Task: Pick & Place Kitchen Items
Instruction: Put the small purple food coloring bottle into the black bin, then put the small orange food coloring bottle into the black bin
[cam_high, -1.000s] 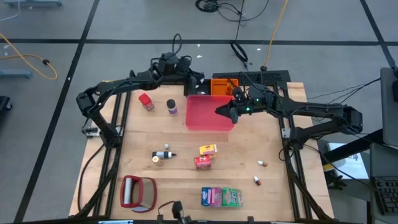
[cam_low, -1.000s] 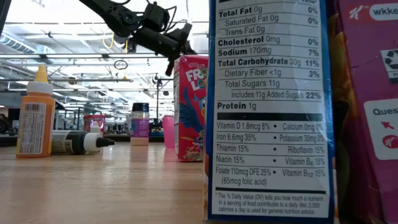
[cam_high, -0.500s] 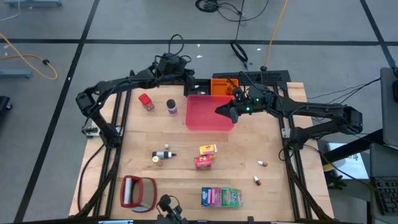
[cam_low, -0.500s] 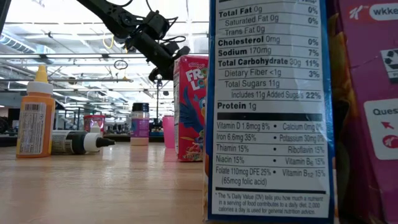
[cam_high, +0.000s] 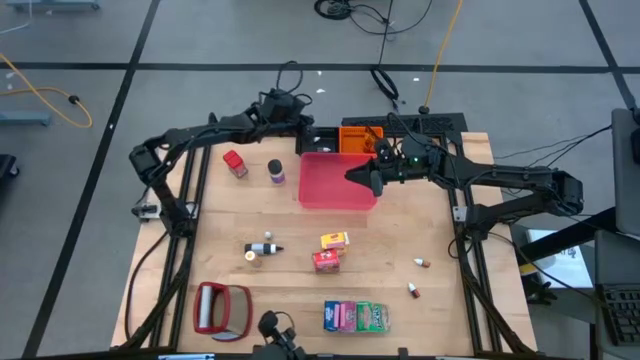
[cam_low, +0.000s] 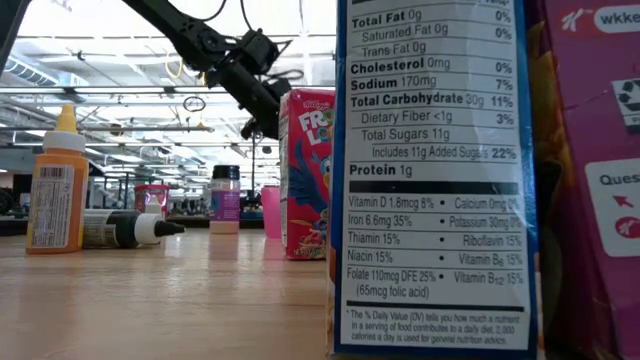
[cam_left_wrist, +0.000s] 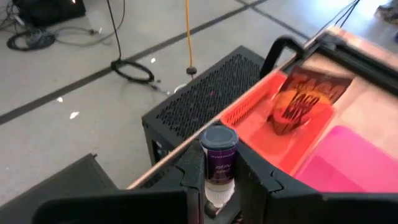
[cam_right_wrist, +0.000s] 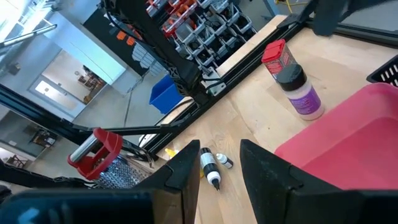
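Left wrist view shows the left pincer (cam_left_wrist: 219, 180) clamped on a small purple-labelled jar (cam_left_wrist: 218, 163), held aloft by the orange basket (cam_left_wrist: 261, 118) at the counter's (cam_high: 400, 240) far edge. The right pincer (cam_high: 352, 179) reaches over the red tray (cam_high: 335, 180), fingers slightly parted, gripping nothing. Remaining groceries lie scattered on the counter.

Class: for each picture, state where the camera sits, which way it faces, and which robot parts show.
High: above the table, facing down at a slant; both arms show.
Low: at tabletop height, facing level across; left arm overhead.
Left wrist: on that arm, facing past the left end effector, which grips a small jar.
Right wrist: on the right arm, facing past the open right end effector.
Shared: high and right wrist both show the red tray.
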